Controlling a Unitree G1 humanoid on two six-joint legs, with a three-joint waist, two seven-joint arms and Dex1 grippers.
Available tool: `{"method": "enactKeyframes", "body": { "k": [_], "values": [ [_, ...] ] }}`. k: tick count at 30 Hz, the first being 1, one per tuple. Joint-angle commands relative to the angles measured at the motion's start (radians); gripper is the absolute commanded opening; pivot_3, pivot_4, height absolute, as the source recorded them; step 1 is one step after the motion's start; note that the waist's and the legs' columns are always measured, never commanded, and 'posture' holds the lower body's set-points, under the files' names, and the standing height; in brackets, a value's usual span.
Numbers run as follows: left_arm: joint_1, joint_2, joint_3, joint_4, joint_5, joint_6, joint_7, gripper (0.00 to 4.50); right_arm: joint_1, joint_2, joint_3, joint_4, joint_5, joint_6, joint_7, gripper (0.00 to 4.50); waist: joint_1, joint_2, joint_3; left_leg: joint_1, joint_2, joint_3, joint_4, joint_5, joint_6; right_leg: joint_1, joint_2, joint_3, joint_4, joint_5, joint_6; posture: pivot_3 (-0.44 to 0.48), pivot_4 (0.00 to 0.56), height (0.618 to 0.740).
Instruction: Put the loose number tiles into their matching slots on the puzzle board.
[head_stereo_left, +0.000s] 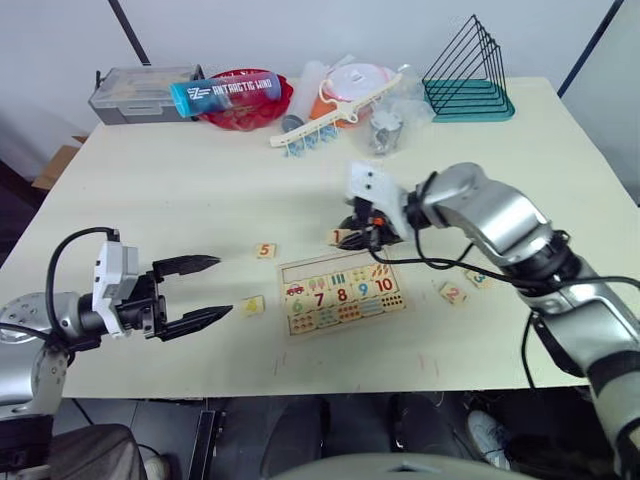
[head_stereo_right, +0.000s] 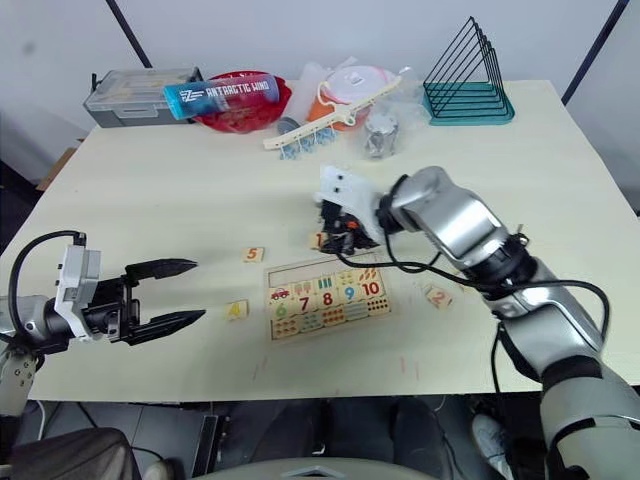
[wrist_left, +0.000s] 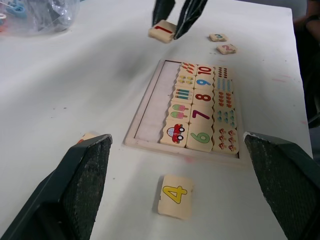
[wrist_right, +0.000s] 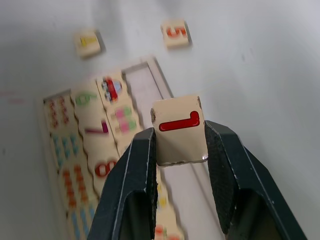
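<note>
The right end effector (wrist_right: 179, 145) gripped tile 1 (wrist_right: 178, 131) between its fingers, raised just off the tabletop (head_stereo_left: 180, 190) at the board's (head_stereo_left: 341, 296) 12 o'clock edge. The board's slots (wrist_left: 151, 111) along that edge lay bare. The left end effector (head_stereo_left: 206, 292) hovered with fingers spread wide and nothing between them, at the board's 9 o'clock. Tile 4 (head_stereo_left: 252, 305) lay just beside the board at 9 o'clock, tile 5 (head_stereo_left: 265, 251) at 10 o'clock. Tile 2 (head_stereo_left: 453, 294) and tile 3 (head_stereo_left: 477, 279) sat close together at 3 o'clock.
</note>
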Motion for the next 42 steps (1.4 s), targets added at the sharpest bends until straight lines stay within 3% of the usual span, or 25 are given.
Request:
{"method": "enactKeyframes", "body": {
  "k": [1, 9, 20, 42],
  "values": [
    [-0.002, 0.018, 0.029, -0.005, -0.003, -0.011, -0.009, 4.50, -0.074, 0.078, 0.031, 0.081, -0.036, -0.011, 0.012, 0.84, 0.000, 0.000, 0.000, 0.000, 0.000, 0.000, 0.000, 0.000, 0.000, -0.001, 0.000, 0.000, 0.000, 0.000, 0.000, 0.000, 0.150, 0.740],
    [-0.006, 0.014, 0.032, 0.010, 0.009, -0.032, -0.019, 4.50, -0.182, 0.231, 0.104, 0.284, -0.108, -0.044, 0.074, 0.84, -0.015, 0.000, 0.000, -0.001, -0.001, 0.000, -0.001, 0.001, -0.003, -0.002, 0.000, -0.002, 0.000, 0.000, -0.001, 0.000, 0.150, 0.740],
    [0.022, 0.026, 0.052, 0.026, 0.024, -0.037, -0.016, 4.50, -0.208, 0.373, 0.175, 0.456, -0.230, -0.098, 0.097, 0.84, -0.021, 0.000, 0.000, -0.001, 0.000, 0.002, -0.005, 0.004, -0.007, -0.006, 0.000, -0.002, 0.001, 0.001, -0.002, 0.000, 0.150, 0.740],
    [0.045, 0.033, 0.070, 0.032, 0.018, 0.002, 0.022, 4.50, -0.190, 0.471, 0.169, 0.614, -0.372, -0.238, 0.161, 0.84, -0.022, 0.002, 0.002, -0.002, 0.000, 0.003, -0.009, 0.007, -0.011, -0.009, 0.000, -0.003, 0.002, 0.002, -0.003, 0.000, 0.150, 0.740]
  ]
}}
